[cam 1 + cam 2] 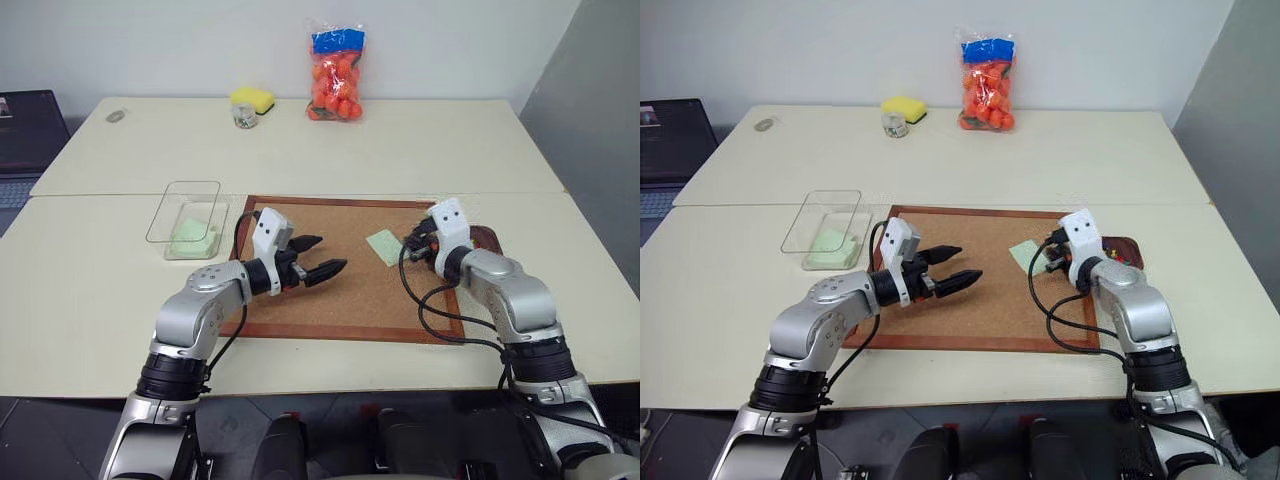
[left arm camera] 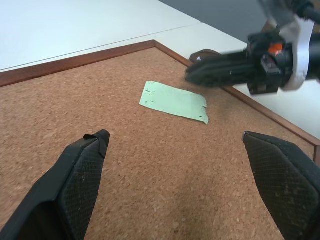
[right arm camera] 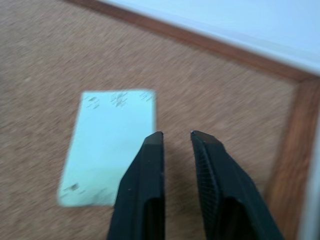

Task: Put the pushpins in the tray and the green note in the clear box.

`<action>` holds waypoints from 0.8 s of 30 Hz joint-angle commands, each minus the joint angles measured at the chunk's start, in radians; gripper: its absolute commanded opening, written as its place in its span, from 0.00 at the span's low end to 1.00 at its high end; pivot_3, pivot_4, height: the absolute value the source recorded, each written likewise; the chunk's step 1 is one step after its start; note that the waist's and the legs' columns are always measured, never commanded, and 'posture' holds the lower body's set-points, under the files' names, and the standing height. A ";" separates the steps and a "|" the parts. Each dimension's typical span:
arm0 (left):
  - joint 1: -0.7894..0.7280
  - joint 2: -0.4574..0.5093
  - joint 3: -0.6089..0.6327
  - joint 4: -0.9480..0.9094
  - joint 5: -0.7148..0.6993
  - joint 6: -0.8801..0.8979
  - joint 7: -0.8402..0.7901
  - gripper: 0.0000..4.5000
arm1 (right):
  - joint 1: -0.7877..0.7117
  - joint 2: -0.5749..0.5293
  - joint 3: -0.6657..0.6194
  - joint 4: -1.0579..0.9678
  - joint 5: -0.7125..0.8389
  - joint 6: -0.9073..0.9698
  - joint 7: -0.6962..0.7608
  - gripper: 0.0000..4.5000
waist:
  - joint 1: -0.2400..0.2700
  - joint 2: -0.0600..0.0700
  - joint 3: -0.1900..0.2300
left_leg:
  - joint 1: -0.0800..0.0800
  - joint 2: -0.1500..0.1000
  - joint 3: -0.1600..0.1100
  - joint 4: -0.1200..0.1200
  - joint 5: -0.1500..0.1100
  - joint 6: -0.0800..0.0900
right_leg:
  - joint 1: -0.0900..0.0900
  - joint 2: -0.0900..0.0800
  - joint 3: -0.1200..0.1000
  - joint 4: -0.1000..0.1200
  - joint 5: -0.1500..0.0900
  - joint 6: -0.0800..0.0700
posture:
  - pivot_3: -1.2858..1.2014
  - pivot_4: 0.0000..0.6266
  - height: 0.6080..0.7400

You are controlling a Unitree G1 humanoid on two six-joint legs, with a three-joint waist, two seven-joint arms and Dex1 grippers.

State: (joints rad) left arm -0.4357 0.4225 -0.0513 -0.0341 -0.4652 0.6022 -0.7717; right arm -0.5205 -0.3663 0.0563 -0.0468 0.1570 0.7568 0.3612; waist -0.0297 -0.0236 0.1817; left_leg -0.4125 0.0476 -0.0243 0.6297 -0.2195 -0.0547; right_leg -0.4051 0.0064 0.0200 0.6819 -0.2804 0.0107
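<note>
The green note [image 1: 384, 246] lies flat on the cork board [image 1: 330, 300], with small holes at its corners [image 2: 175, 101]. My right gripper [image 3: 176, 134] hovers over the note's edge nearest the tray. Its fingers are drawn together to a narrow slit, and I see nothing between them. My left gripper [image 1: 315, 257] hangs wide open over the board's middle, pointing at the note and holding nothing. The dark reddish-brown tray [image 1: 1127, 244] sits just behind my right hand, partly hidden; small coloured specks in it may be pushpins [image 1: 1117, 258]. The clear box [image 1: 186, 205] stands left of the board with pale green paper inside.
At the back of the far table are a yellow sponge [image 1: 252, 98], a small clear jar [image 1: 244, 116] and a bag of orange balls [image 1: 336, 70]. A laptop [image 1: 25, 130] sits at the far left. The wall is close on the right.
</note>
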 commanded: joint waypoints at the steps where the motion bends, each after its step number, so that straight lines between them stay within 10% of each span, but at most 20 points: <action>1: 0.004 0.000 0.022 -0.007 0.003 -0.027 0.000 1.00 | -0.006 -0.015 -0.049 -0.101 0.009 -0.011 -0.009 0.44 | 0.000 0.000 0.000 | 0.000 0.000 0.000 0.000 0.000 0.000 | 0.000 0.000 0.000 0.000 0.000 0.000 | 0.52 0.24 1.00; 10: -0.001 0.018 0.024 0.020 0.023 -0.054 -0.013 1.00 | 0.121 0.005 -0.039 -0.292 0.097 0.118 0.022 0.84 | 0.000 0.000 0.000 | -0.001 0.000 0.000 0.000 0.000 0.000 | -0.001 0.000 0.000 0.000 0.000 0.000 | 0.52 0.24 1.00; 24: -0.006 0.033 0.023 0.038 0.047 -0.075 -0.035 1.00 | 0.164 0.054 0.100 -0.219 -0.017 0.018 -0.054 0.99 | 0.000 0.000 0.000 | -0.001 0.000 0.000 0.000 0.000 0.000 | -0.001 0.000 0.000 0.000 0.000 0.001 | 0.52 0.24 1.00</action>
State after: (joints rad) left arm -0.4295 0.4477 -0.0397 0.0147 -0.4222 0.5524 -0.7974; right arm -0.3427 -0.3121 0.1620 -0.2710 0.1629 0.8122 0.3226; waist -0.0298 -0.0236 0.1817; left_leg -0.4134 0.0475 -0.0248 0.6303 -0.2194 -0.0546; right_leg -0.4059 0.0063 0.0196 0.6820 -0.2803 0.0118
